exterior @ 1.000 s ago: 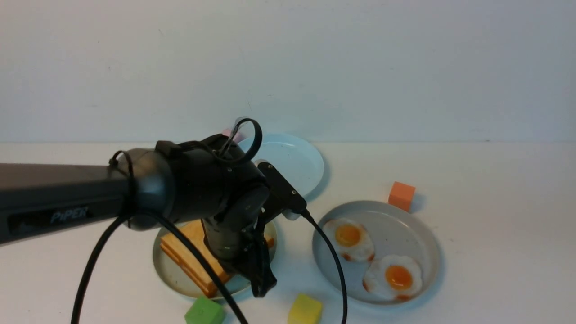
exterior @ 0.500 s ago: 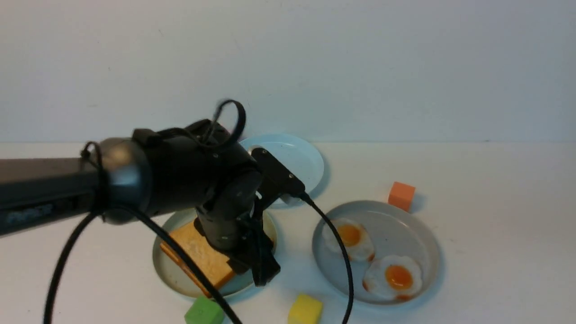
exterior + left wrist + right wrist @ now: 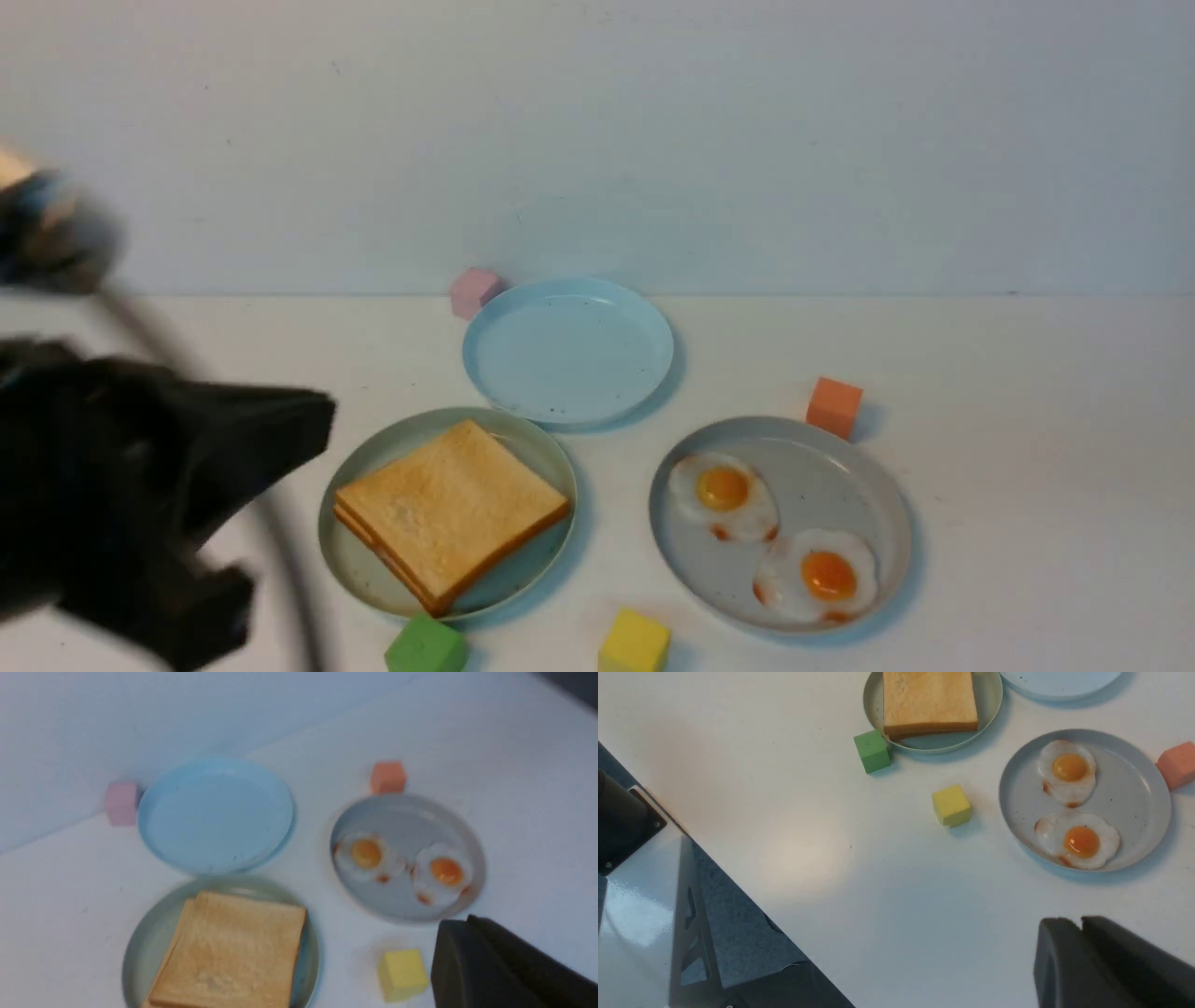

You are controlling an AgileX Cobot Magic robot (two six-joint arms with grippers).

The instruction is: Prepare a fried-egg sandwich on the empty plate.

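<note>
Golden-brown toast [image 3: 451,511], two slices stacked with the edges slightly out of line, sits on the mint-green plate [image 3: 355,560] near the front of the white table [image 3: 1027,523]. From where I stand no egg shows between the slices, though I cannot see inside the stack. Both fried eggs [image 3: 724,495] lie side by side on the grey speckled plate [image 3: 868,485] to the right of the toast, each glossy white with an orange yolk, not quite touching each other. Behind and between those two plates is the sky-blue plate [image 3: 569,350], bare, its front rim very close to the mint-green one.

Four small blocks are scattered about: a pink block [image 3: 474,291] just beside the blue plate's far left rim, an orange block [image 3: 833,405] just beside the grey plate's far right rim, a green block [image 3: 426,646] just beside the front of the toast plate, and a yellow block [image 3: 635,642] near the front edge between the toast plate and the egg plate.

The left gripper [image 3: 472,933] is a dark blur at the left, well apart from the plates, fingers pressed together and carrying nothing. The right gripper [image 3: 1080,928] hangs above bare table, its two dark fingers nearly together with only a thin gap, nothing between them
</note>
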